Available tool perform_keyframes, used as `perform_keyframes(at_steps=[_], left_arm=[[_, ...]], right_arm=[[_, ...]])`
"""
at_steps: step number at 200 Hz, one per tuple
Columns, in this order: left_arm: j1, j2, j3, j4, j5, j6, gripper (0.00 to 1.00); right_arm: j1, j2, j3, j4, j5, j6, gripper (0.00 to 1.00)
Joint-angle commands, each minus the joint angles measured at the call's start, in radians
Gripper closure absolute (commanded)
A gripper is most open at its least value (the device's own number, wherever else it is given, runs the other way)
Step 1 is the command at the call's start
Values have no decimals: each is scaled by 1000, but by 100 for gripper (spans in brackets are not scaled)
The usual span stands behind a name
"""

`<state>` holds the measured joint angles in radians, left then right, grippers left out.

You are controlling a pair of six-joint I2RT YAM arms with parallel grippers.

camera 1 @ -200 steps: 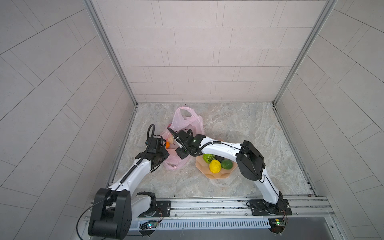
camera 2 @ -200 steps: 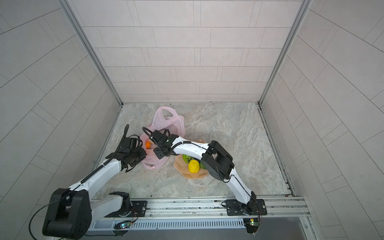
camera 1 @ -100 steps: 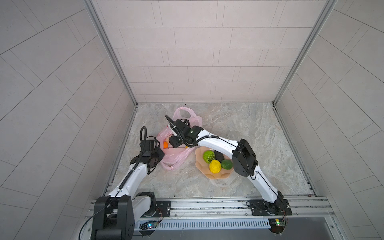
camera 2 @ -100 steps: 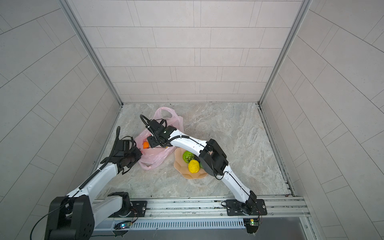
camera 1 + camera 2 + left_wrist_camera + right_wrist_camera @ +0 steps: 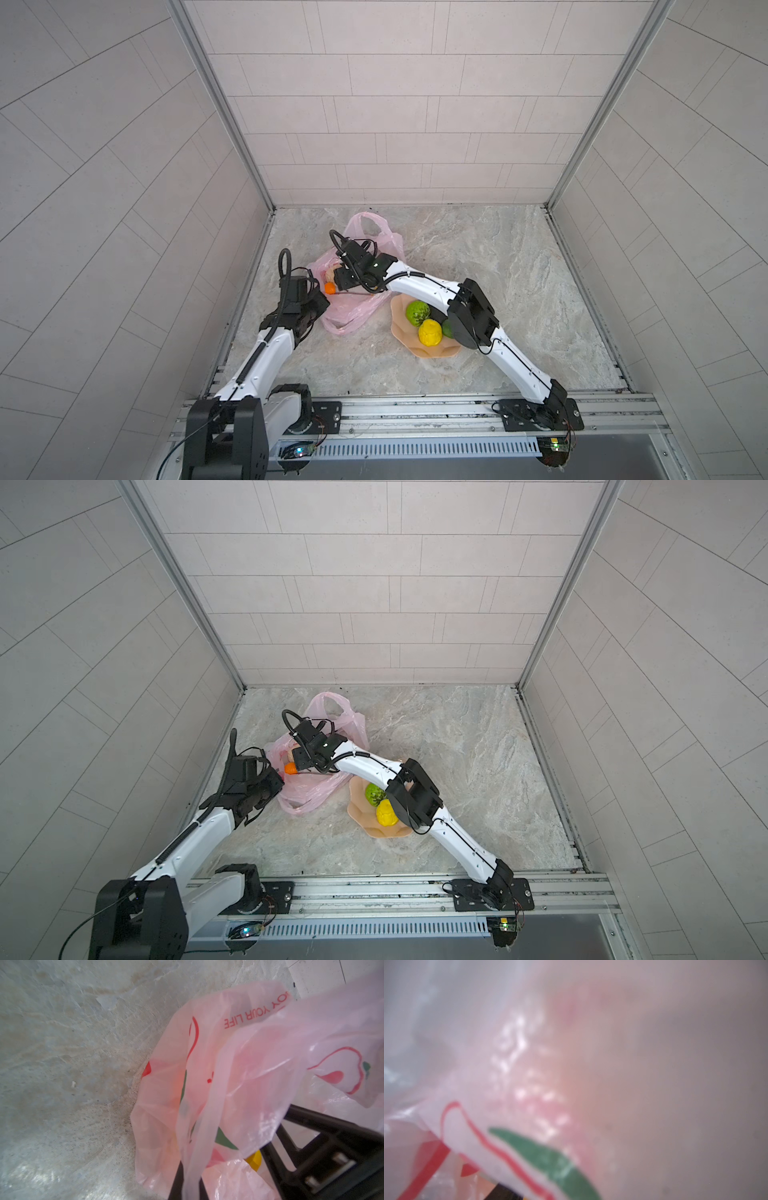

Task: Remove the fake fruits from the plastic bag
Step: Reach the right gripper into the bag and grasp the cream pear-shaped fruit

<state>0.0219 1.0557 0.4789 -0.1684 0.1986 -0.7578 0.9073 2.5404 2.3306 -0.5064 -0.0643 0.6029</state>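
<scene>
While the plastic bag point(image 5: 353, 316) lies crumpled on the tabletop point(image 5: 498, 257) close to the left wall, both top views show the two arms meeting at its mouth. The left tool point(image 5: 323, 306) sits at the bag's near left edge, and the right tool point(image 5: 338, 284) reaches across the middle into the opening. Just beside the right tool, a small orange fruit point(image 5: 329, 288) and a cream knobbly fruit point(image 5: 330, 272) lie in the open mouth. From above I cannot tell whether the right tool is released or grasping anything, and the right wrist view does not help: the bag's blurred pink film, with a red outline and a green leaf printed on it, fills that picture. The left wrist view settles what the top views leave open: the left tool is clenched on the plastic bag, a strip of film running down past a black finger point(image 5: 176, 1180). The same view shows red lettering on the bag and a yellow lump point(image 5: 254, 1160) under the film, too hidden to name. Only the top views take in the peach dish point(image 5: 434, 354), which lies on the tabletop to the right of the bag. It carries a green ball point(image 5: 417, 311) and, just beside that, a bumpy yellow fruit point(image 5: 430, 332). In a top view a second green ball point(image 5: 446, 329) shows, half hidden by the right arm's elbow.
</scene>
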Motion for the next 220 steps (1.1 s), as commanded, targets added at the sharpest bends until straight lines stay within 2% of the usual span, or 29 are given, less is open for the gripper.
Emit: perform_keyframes(at_steps=[1, 35, 78, 111, 149, 220], left_arm=[[5, -3, -17, 28, -8, 28, 100], [0, -10, -28, 57, 4, 66, 100], [-22, -11, -34, 84, 0, 75, 100], [-25, -10, -34, 89, -7, 70, 100], [-25, -13, -35, 84, -15, 71, 100], [-25, -19, -37, 76, -33, 74, 100]], right_arm=[[2, 52, 65, 8, 5, 28, 28], [-12, 147, 191, -12, -19, 42, 27], [-14, 220, 247, 49, 1, 42, 26], [-13, 271, 314, 15, 24, 29, 28], [-13, 252, 315, 0, 35, 8, 36], [4, 163, 315, -120, 52, -29, 40]])
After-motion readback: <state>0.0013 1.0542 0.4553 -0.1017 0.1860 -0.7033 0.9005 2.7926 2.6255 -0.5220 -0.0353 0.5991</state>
